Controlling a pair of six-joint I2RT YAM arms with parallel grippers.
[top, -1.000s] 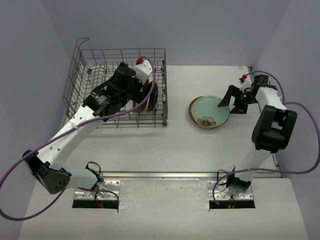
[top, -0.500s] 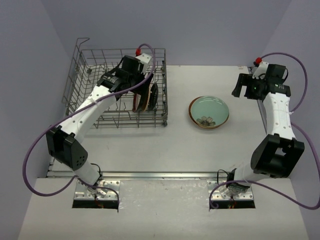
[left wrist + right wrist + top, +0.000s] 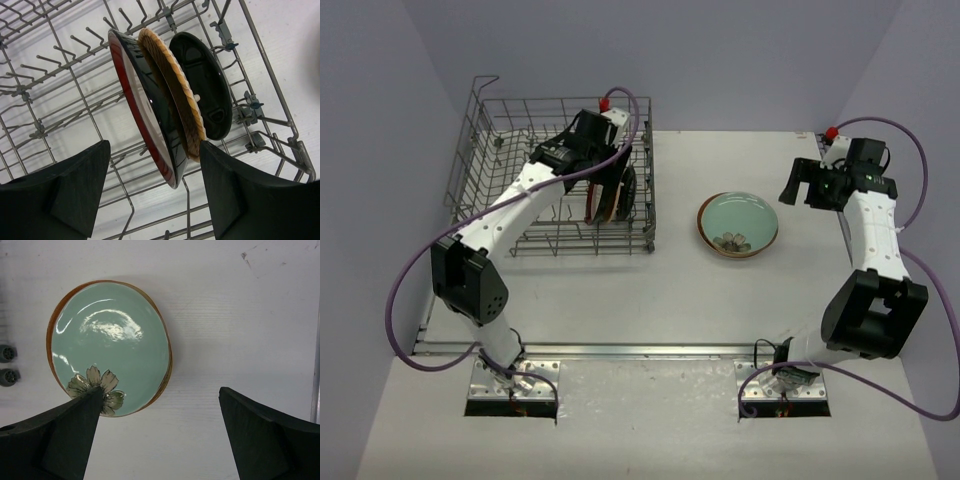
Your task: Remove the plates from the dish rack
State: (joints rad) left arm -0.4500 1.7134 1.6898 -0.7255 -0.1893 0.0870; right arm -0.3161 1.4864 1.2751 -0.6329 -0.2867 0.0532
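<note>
My left gripper (image 3: 152,145) has its jaws apart astride the red-rimmed plate (image 3: 145,115) and orange plate (image 3: 175,90), both on edge at the right end of the dish rack (image 3: 500,130); closing here could pinch both or knock the black plate (image 3: 205,85). My right gripper (image 3: 161,390) hangs wide open, right of the unloaded green plate (image 3: 110,345)
</note>
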